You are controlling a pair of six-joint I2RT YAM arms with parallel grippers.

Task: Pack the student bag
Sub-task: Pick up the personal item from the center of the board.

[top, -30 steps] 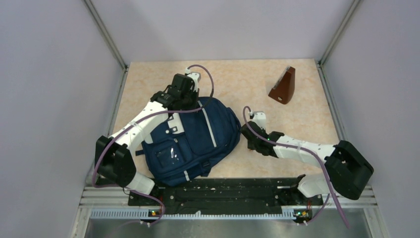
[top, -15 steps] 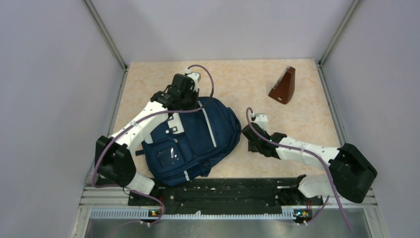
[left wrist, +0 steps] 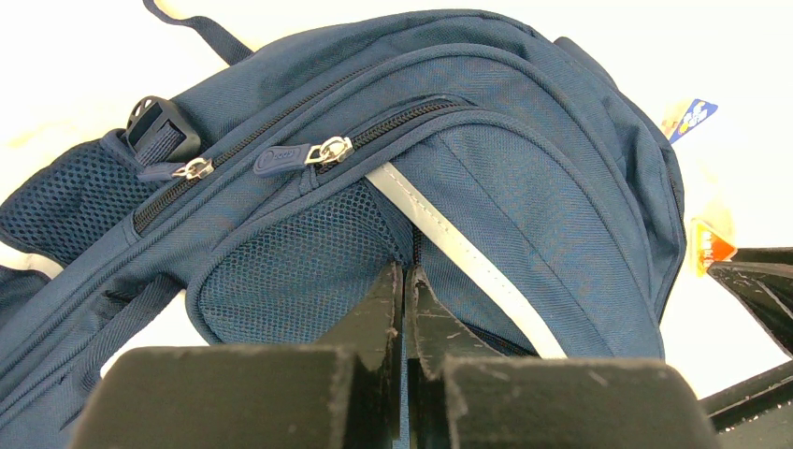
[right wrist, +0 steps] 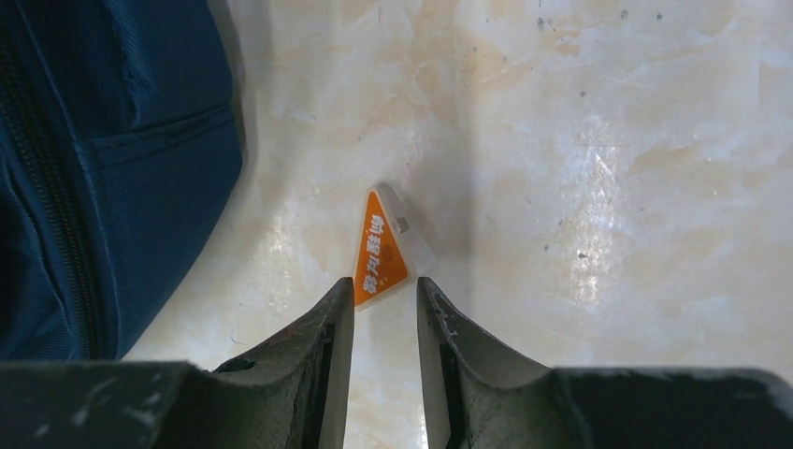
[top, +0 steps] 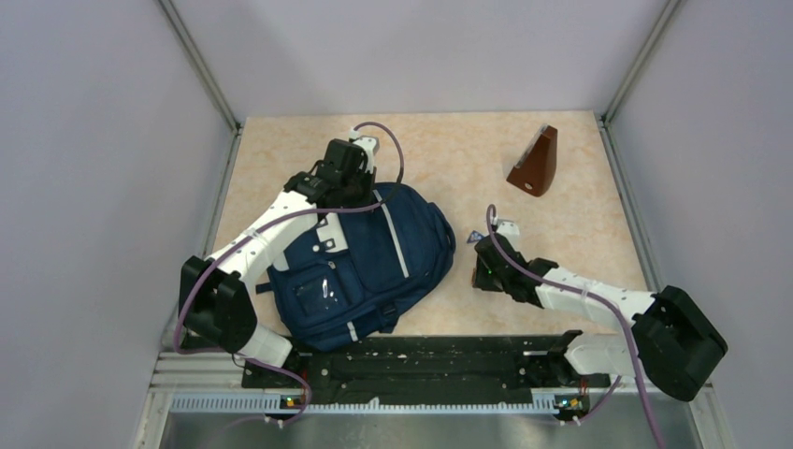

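The student bag, navy with light grey stripes, lies flat on the table at centre left. My left gripper is at its far top edge. In the left wrist view its jaws are pressed together on the bag's fabric by a zip seam beside a mesh pocket. My right gripper is low over the table just right of the bag. In the right wrist view it is open, its tips either side of the near corner of a small orange triangular packet lying on the table.
A brown wedge-shaped object stands at the far right of the table. A small blue and yellow tag shows past the bag's right edge. Grey walls close in the left, right and far sides.
My right arm has shifted only slightly and now points at the orange packet. The left arm and the bag have not moved.
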